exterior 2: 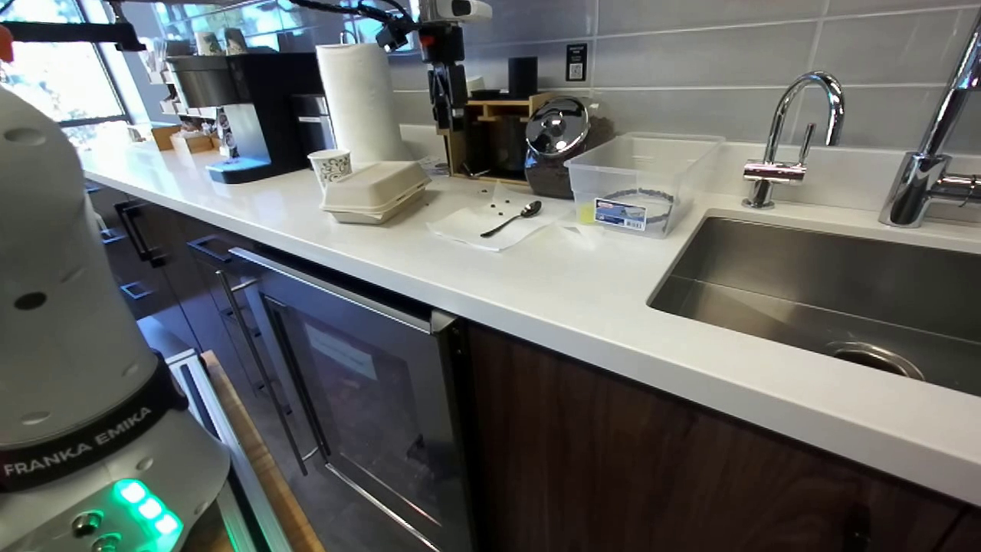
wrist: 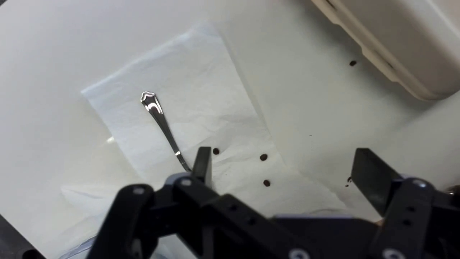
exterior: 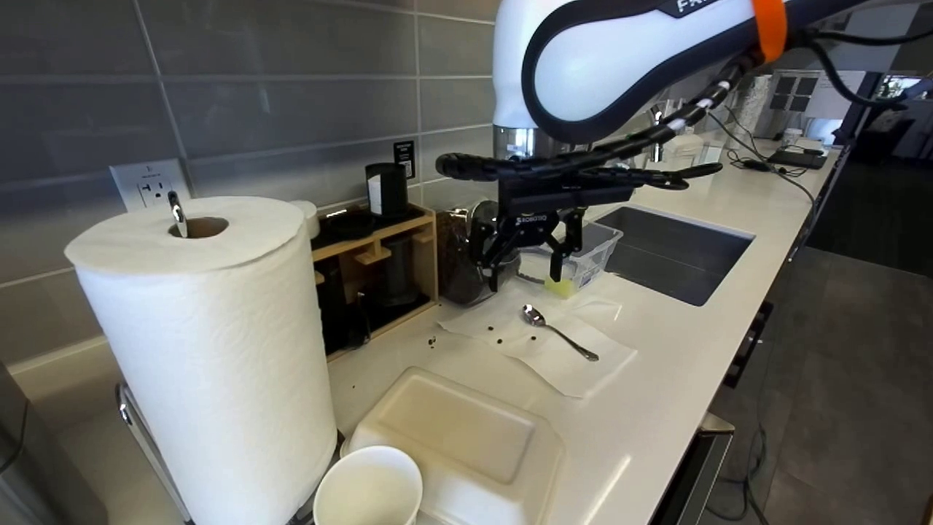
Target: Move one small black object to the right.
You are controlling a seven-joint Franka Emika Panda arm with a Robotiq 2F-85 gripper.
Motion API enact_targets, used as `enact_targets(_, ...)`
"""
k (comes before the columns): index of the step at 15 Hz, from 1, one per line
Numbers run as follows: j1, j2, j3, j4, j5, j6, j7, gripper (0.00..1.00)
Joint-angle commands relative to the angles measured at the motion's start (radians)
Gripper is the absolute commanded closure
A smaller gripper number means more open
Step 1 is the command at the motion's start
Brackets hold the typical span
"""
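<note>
Three small black objects [wrist: 263, 157] lie apart on one napkin [wrist: 201, 82]; which is meant I cannot tell. Beside them lies one spoon [wrist: 162, 122]. Another black object [wrist: 353, 63] sits on the table [wrist: 305, 100] near one takeaway box [exterior: 459, 437], and dark specks [exterior: 431, 340], too small to count, lie past the napkin. The gripper [exterior: 525, 275] hovers above, jaws wide apart, holding nothing. Around stand one paper cup [exterior: 369, 488], one paper-towel roll [exterior: 208, 357], one jar [exterior 2: 548, 170], one clear bin [exterior 2: 613, 180].

Spoon [wrist: 162, 124] left of three bits [wrist: 263, 157] on napkin [wrist: 201, 79] in wrist view, takeout box [wrist: 399, 39] farther right.
</note>
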Motion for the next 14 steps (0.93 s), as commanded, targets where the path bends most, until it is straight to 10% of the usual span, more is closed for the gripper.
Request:
enact_targets(1, -0.019, 0.004, 0.021, 0.006, -0.003, -0.003, 0.002, 0.00)
enact_targets(14, -0.015, 0.022, 0.027, 0.010, -0.003, -0.003, 0.004, 0.00)
